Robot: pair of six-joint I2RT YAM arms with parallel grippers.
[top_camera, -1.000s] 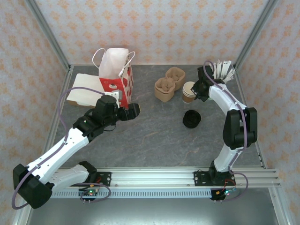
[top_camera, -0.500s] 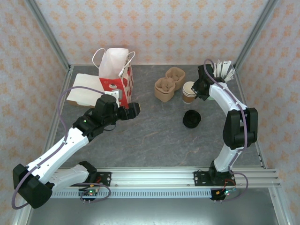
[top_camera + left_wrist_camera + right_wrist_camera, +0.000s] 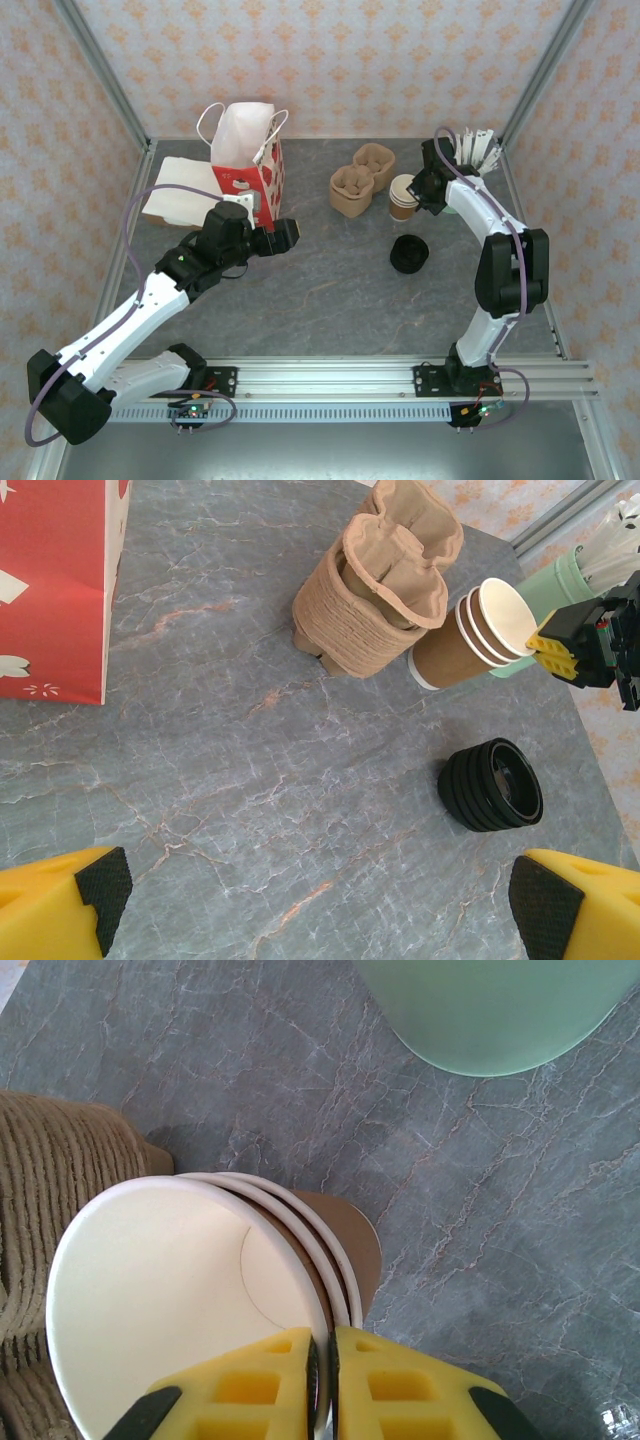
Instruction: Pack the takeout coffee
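Since a second before, only the right pincer had shifted, its jaws closing slightly. Right pincer was nipped nearly closed on the right rim of the topmost takeout coffee cup. That cup stood upright in a nested stack, far right on the tabletop, just right of the pulp carrier. Left pincer gaped wide, empty, well apart leftward. Black lids lay nearer.
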